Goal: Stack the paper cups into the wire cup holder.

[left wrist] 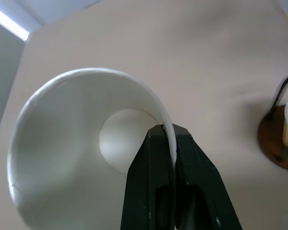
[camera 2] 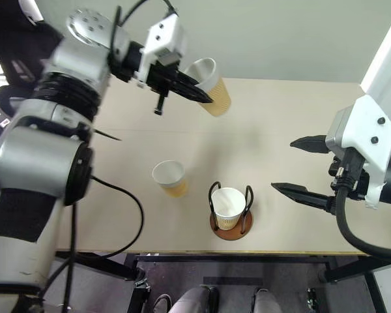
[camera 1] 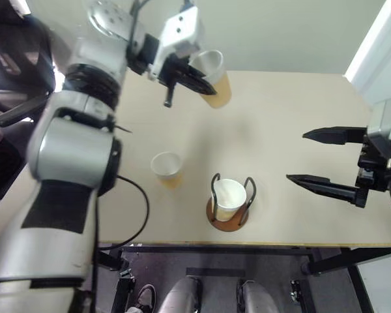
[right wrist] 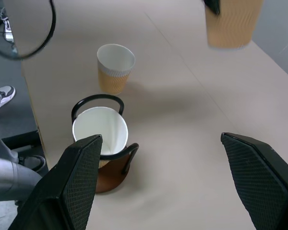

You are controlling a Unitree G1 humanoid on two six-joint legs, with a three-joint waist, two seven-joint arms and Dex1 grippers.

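1. left pincer [camera 1: 194, 77] clenched on the rim wall of a lifted paper cup [camera 1: 215, 79], one finger inside, one outside, well above the tabletop [camera 1: 280, 117]
2. right pincer [camera 1: 313, 158] released, empty, beside the wire cup holder [camera 1: 229, 203]
3. holder has one cup [camera 1: 229, 197] seated; third cup [camera 1: 167, 169] stands just beside it
4. cups look light, thin, crushable; rim pinch suits, gentle squeeze

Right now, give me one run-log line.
left gripper: shut on lifted cup | right gripper: open, empty | holder: one cup | table: one loose cup
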